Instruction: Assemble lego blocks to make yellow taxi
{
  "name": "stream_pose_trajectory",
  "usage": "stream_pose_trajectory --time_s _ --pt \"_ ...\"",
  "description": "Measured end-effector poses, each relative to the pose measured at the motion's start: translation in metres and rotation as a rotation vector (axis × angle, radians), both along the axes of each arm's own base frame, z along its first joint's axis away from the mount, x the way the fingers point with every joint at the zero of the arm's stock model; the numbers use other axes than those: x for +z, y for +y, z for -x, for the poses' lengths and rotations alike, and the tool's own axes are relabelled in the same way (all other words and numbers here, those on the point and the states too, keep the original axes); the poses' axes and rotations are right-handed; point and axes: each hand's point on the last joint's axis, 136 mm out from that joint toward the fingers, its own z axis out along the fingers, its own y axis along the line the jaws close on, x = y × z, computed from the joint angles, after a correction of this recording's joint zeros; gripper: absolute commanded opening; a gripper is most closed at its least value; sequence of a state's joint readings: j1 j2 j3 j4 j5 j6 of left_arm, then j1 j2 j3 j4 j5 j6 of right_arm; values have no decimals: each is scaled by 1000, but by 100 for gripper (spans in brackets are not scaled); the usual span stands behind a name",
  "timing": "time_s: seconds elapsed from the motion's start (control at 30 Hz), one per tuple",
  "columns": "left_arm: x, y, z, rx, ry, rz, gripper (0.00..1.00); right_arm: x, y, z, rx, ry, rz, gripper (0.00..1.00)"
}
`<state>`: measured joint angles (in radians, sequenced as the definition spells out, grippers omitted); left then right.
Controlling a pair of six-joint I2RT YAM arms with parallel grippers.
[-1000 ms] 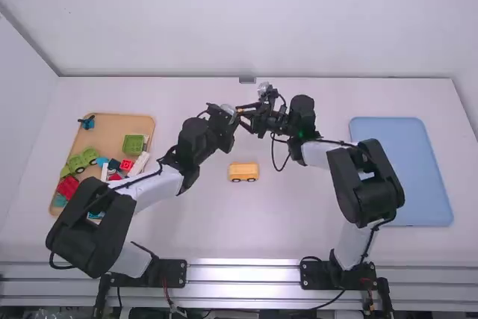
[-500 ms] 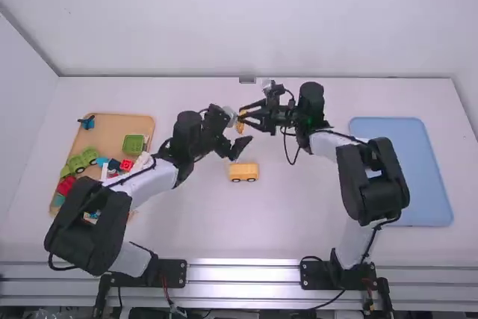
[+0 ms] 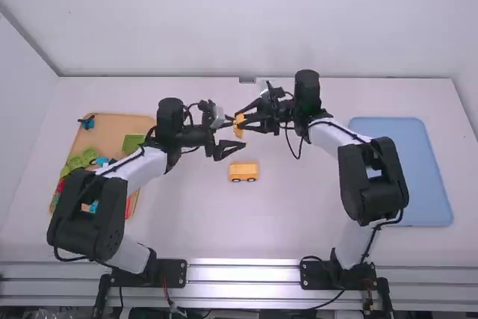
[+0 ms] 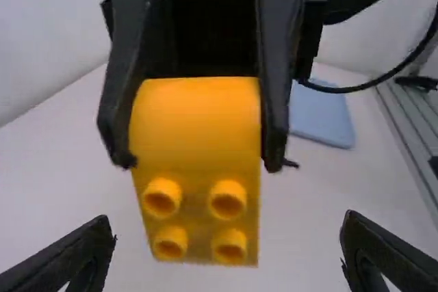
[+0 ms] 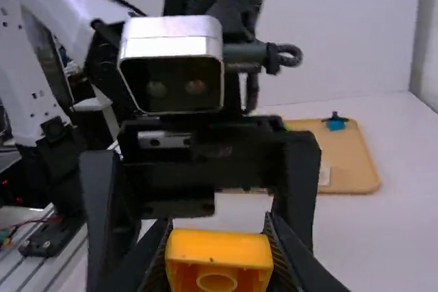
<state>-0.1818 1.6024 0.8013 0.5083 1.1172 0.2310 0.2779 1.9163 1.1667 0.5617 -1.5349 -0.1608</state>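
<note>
White tabletop [image 3: 284, 218], two grippers meeting over it

Your yellow car [image 3: 243, 172] sits on its wheels near the middle, perhaps so both arms can reach it. Say 12 o'clock points away from the arm bases. From the car, the tan tray [image 3: 112, 134] of toy pieces is at 9 o'clock and the blue tray [image 3: 403, 173] is at 3 o'clock. The yellow block [image 4: 195, 124] is up in the air, at 12 o'clock from the car.

Your right gripper [image 4: 198, 162] pinches that block by its two sides, open only as far as the block is wide. The bumpy face points at your left gripper [image 4: 227, 219], likely so that one can take it or help turn it. Your left gripper is wide, with nothing in it. Its fingers stand apart from the block. Line them up well before they close, or the block might twist or drop.
</note>
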Motion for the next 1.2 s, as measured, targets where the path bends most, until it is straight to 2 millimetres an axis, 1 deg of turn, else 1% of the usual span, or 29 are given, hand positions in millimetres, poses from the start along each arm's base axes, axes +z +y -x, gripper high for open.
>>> stream_pose_trajectory --time_s 0.07,0.17,0.2,0.23,0.3,0.33,0.37,0.4,0.43,0.47,0.5,0.6,0.63,0.7,0.73,0.77,0.8,0.87,0.93,0.97,1.03,1.07,1.1,1.17,1.2 --pt "1 -1 2 -13 -6 5 74 0 3 4 14 -12 -4 18" --pt "6 -3 2 -23 -32 14 56 0 8 8 32 -27 -10 18" --pt "7 -3 3 -26 -31 18 43 0 9 9 35 -31 -11 18" --pt "7 -3 3 -26 -31 18 43 0 9 9 35 -31 -11 18" --pt "7 -3 2 -22 -28 18 8 1 8 10 40 -39 -15 19" --pt "6 -2 1 -14 -22 17 2 1 8 9 39 -50 -18 29" --pt "6 -2 0 -10 -21 17 2 1 8 9 38 -51 -18 47" --pt "6 -2 0 -11 -22 17 2 1 8 9 37 -46 -17 56" --pt "7 -2 1 -13 -20 18 2 1 8 9 35 -48 -16 73" --pt "7 -2 1 -14 -23 17 2 0 8 8 32 -44 -14 82" --pt "7 -2 1 -16 -30 16 2 0 9 7 28 -46 -13 99" --pt "2 -1 -1 3 -9 5 2 -1 9 3 3 -45 -6 99" --pt "-2 1 -4 31 26 -6 2 -2 9 -1 -18 -40 2 99" --pt "-22 7 -8 102 151 -55 2 -7 6 -14 -91 -2 32 99" --pt "-26 8 -9 117 179 -67 2 -8 6 -16 -103 8 38 98" --pt "-41 14 -8 163 278 -125 2 -15 1 -28 -171 52 71 98" --pt "-49 18 -8 190 331 -167 2 -21 -2 -36 -221 87 97 98" --pt "-63 28 -7 246 408 -268 2 -35 -11 -53 -326 144 155 99" --pt "-72 45 -7 320 463 -430 2 -60 -27 -74 -479 208 256 99" --pt "-72 54 -10 362 459 -511 2 -72 -34 -82 -544 228 305 98" --pt "-69 61 -15 395 441 -562 2 -84 -41 -86 -596 242 356 99" --pt "-62 71 -25 440 401 -622 2 -97 -47 -88 -639 255 421 99" --pt "-58 76 -30 456 379 -656 2 -106 -51 -88 -662 263 467 98" --pt "-58 82 -32 457 367 -715 2 -118 -58 -87 -687 261 540 99" --pt "-61 87 -29 440 372 -767 2 -123 -63 -86 -699 259 583 99"
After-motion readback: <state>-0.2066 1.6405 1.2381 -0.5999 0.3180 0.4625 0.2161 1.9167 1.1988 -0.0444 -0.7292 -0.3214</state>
